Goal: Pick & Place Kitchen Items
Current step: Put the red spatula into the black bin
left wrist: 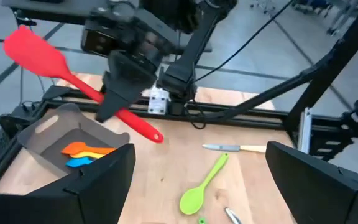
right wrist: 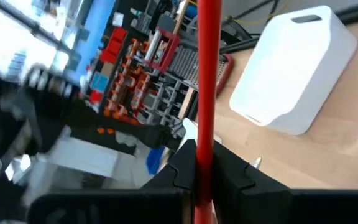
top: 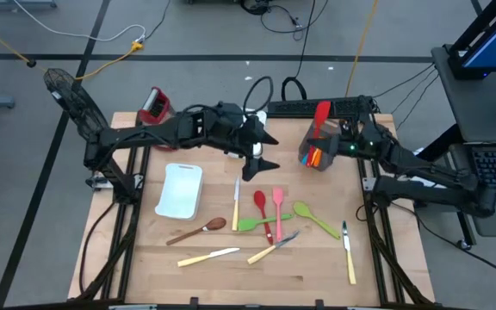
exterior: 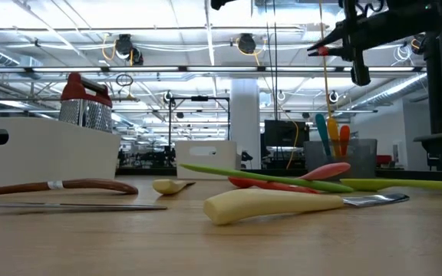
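Note:
My right gripper (top: pixel 330 136) is shut on a red silicone spatula (top: pixel 321 114) and holds it above the grey holder (top: pixel 317 155), which has orange and blue utensils in it (left wrist: pixel 82 152). My left gripper (top: pixel 261 153) is open and empty, raised over the table's middle and facing the holder. On the table lie a red spoon (top: pixel 260 205), a pink spatula (top: pixel 277 207), two green spoons (top: pixel 257 224) (top: pixel 315 220), a wooden spoon (top: pixel 198 231) and several cream-handled knives (top: pixel 209 256). My right gripper pinches the spatula's red handle (left wrist: pixel 129 115) between its two fingers, nearer the blade than the free end. The fingers lie across the handle (right wrist: pixel 207 143). The spatula is lifted clear and tilted, its blade (left wrist: pixel 36 53) up and its handle end (left wrist: pixel 157 137) low beside the holder.
A white tub (top: pixel 179 191) lies on the table's left part. A red-topped metal grater (top: pixel 155 105) stands at the far left corner. A knife (top: pixel 349 258) lies near the right edge. Bare wood shows along the near edge.

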